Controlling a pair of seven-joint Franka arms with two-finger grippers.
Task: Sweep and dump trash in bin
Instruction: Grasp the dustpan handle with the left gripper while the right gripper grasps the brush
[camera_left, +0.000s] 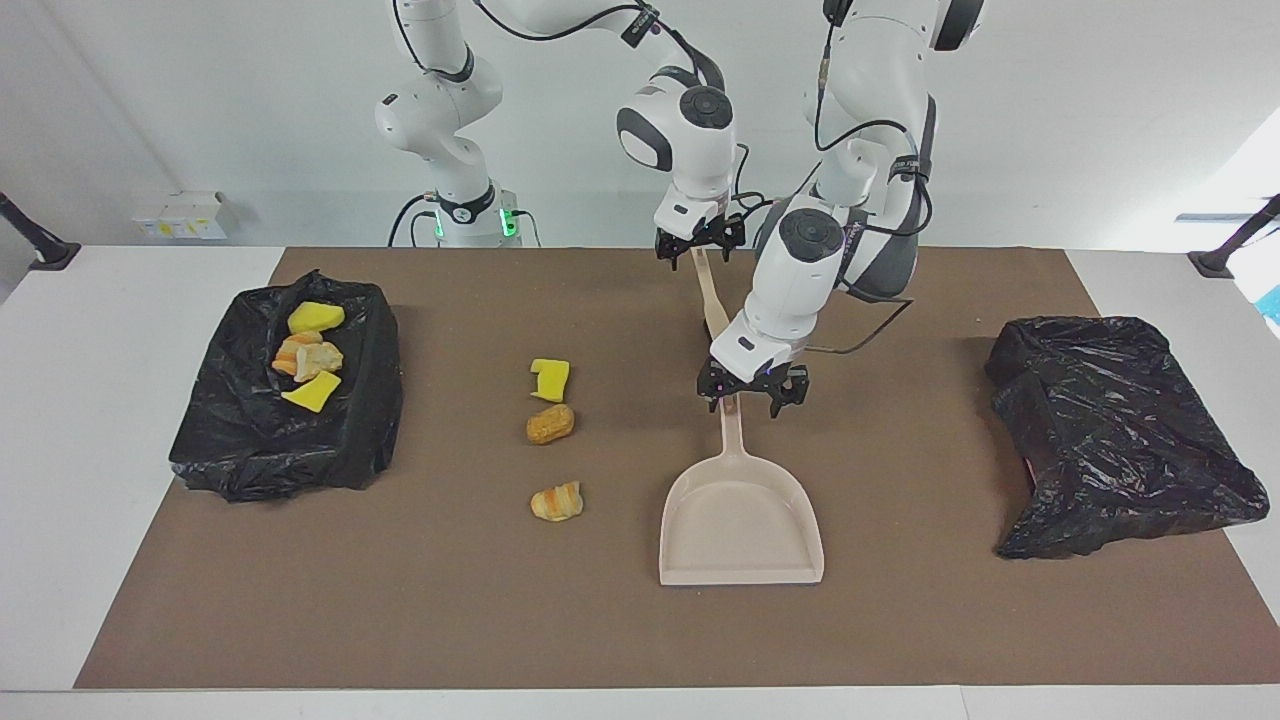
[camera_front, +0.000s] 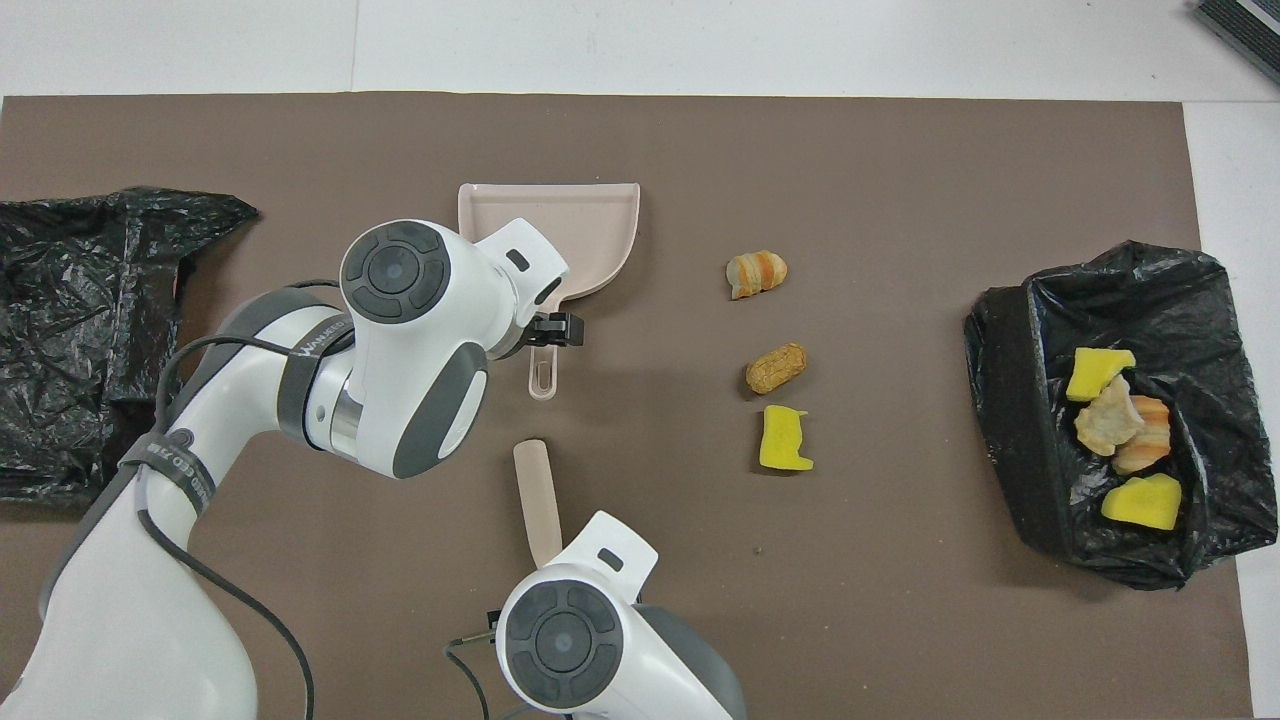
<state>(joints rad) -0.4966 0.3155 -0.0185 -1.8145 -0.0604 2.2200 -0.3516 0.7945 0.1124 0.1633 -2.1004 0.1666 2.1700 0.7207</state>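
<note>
The left tool is lowered over the handle of the beige dustpan, its arm bent at the elbow and the wrist pointing down; its fingers stand wide, straddling the handle without a closed grip. The right tool hangs over the robot-side end of the brush, wrist vertical, fingers wide on either side of the brush handle. Three pieces of trash lie on the brown mat toward the right arm's end from the left tool: a yellow chunk, a brown lump and an orange-striped lump, in a row, well apart from the dustpan. Four more pieces rest in the black-lined bin at the right arm's end of the bench. A black bag lies at the left arm's end.
</note>
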